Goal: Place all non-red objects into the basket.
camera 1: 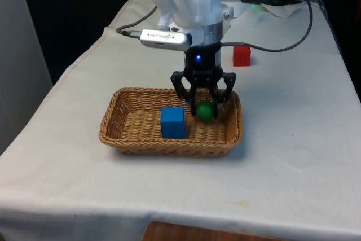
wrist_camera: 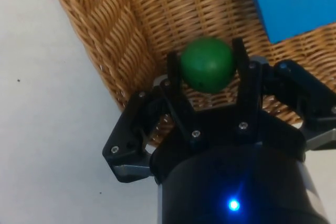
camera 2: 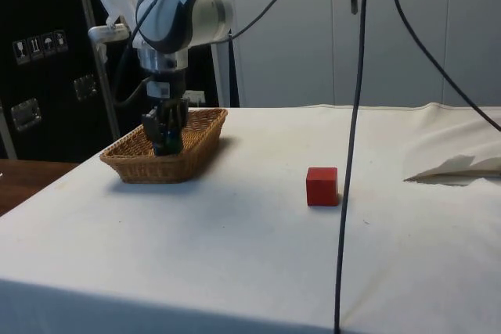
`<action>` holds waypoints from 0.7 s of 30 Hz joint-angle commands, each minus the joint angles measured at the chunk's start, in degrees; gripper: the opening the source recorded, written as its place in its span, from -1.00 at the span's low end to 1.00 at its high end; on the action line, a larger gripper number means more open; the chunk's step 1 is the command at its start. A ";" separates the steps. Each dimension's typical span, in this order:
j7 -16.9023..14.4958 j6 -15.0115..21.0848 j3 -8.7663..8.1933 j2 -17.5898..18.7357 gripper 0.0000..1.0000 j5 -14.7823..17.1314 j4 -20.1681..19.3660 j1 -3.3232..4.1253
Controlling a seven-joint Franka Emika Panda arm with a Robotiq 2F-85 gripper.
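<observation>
My gripper [camera 1: 203, 107] is closed around a green ball [camera 1: 205, 111], held inside the wicker basket [camera 1: 130, 137] at the front view's right end; a blue cube [camera 1: 172, 122] sits just beside; a red cube [camera 1: 242, 56] lies well apart, farther back on the table.

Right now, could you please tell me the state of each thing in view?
gripper: shut on the green ball, inside the basket.
green ball: held between the fingers.
blue cube: resting in the basket.
basket: upright on the table.
red cube: on the table, outside the basket.
</observation>
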 commanded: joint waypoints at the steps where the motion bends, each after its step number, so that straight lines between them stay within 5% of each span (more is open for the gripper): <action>1: 0.00 0.23 0.06 0.52 -1.00 0.11 0.52 -0.11; 9: 0.00 0.11 0.00 1.15 -1.00 0.06 1.15 -0.06; 19: 0.00 0.11 0.00 1.26 0.93 0.06 1.15 -0.06; 21: 0.00 0.11 0.00 1.26 1.00 0.06 1.15 -0.06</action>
